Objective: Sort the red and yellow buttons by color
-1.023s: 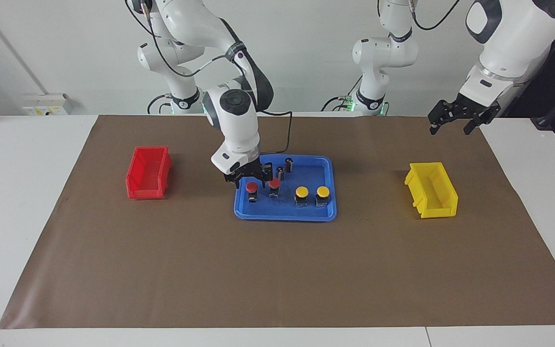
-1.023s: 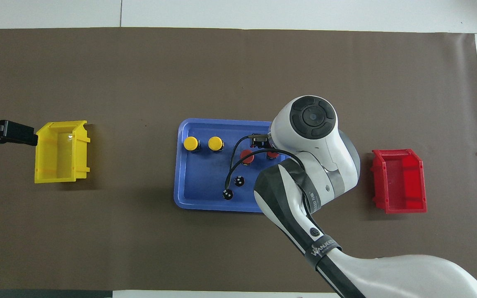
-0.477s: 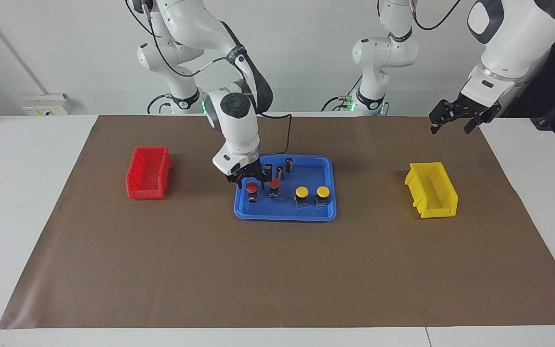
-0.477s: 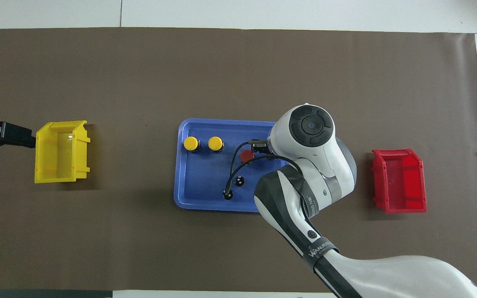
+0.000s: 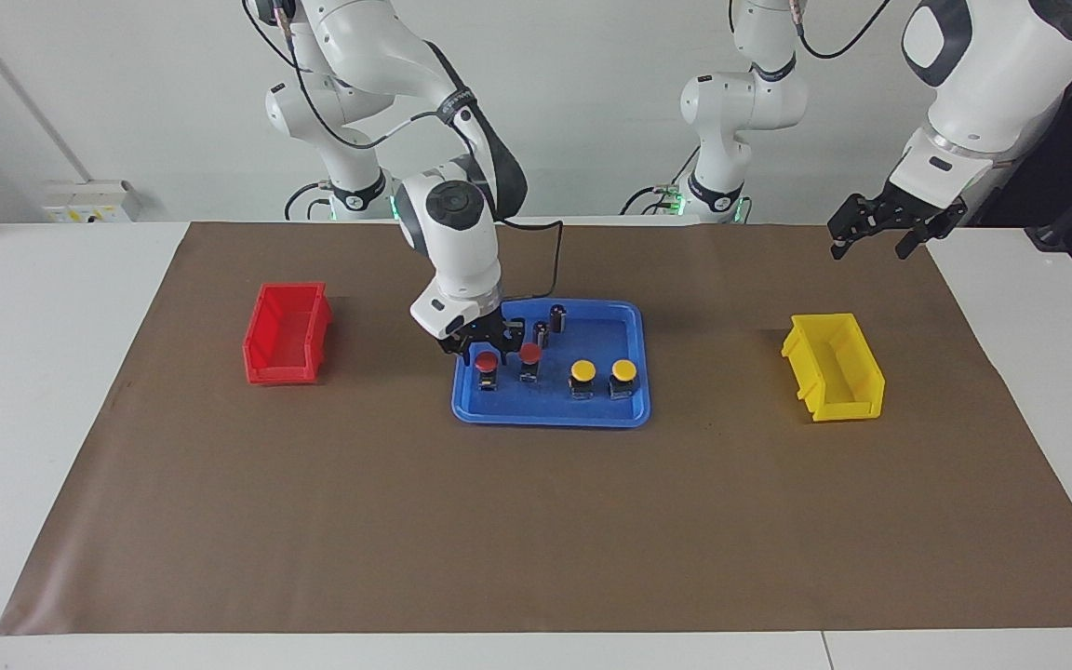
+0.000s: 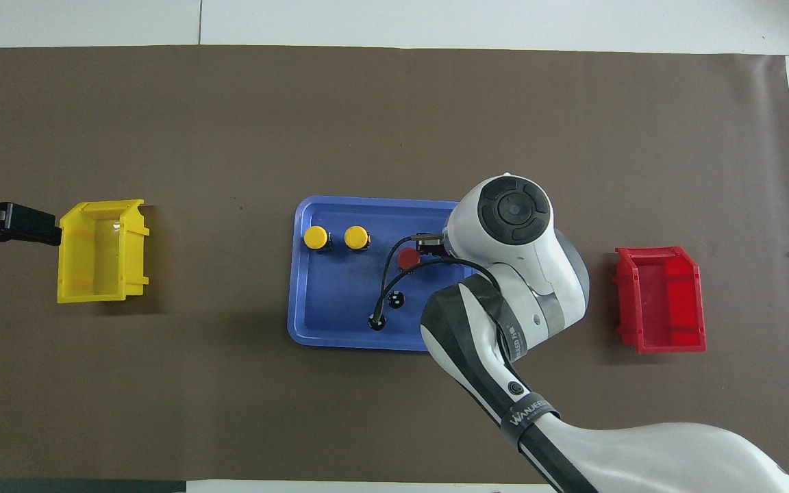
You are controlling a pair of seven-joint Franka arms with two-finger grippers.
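**Four buttons in the tray, one being gripped**

Four round-capped push-buttons sit in the blue plastic tray (image 5: 634, 409). The right gripper (image 5: 483, 351) has lowered around the red button (image 5: 487, 362) nearest the red bin (image 5: 285, 333), fingers narrowing; a grasp looks imminent. The left gripper (image 5: 876, 233) waits, fingers spread, above the yellow bin (image 5: 836, 377).

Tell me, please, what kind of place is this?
Probably a robotics lab: two white robot arms stand at a white table covered by a brown mat, with a blue tray of buttons between colour-matched bins.
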